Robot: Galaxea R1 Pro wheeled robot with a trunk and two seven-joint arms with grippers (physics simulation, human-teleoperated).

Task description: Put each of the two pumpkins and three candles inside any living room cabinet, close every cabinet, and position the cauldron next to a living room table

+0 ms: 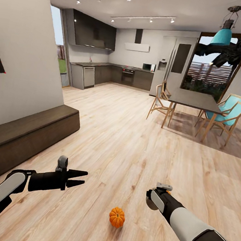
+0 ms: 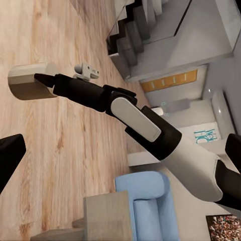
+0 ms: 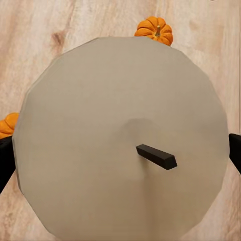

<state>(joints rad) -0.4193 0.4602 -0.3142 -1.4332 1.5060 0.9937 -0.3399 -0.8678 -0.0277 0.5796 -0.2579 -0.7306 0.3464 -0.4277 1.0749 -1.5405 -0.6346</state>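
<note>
Right wrist view: candle (image 3: 120, 135) clamped between right gripper (image 3: 120, 150) fingers, two pumpkins (image 3: 154, 30) on floor beyond.

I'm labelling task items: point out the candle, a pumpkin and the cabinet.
candle (image 3: 100, 145): right wrist view, flat top face.
pumpkin (image 1: 117, 217): head view, ribbed orange body.
cabinet (image 1: 26, 140): head view, dark front panel.

arms: black with white-grey oval panels | left hand (image 1: 77, 179): black tapered fingers | wrists: grey fittings

Your view: orange ribbed pumpkin (image 1: 117, 217), pale wood-grain floor (image 1: 132, 145), dark brown cabinet (image 1: 23, 134), beige-grey candle (image 3: 120, 140) with black wick, 2 teal chairs (image 1: 228, 112).
</note>
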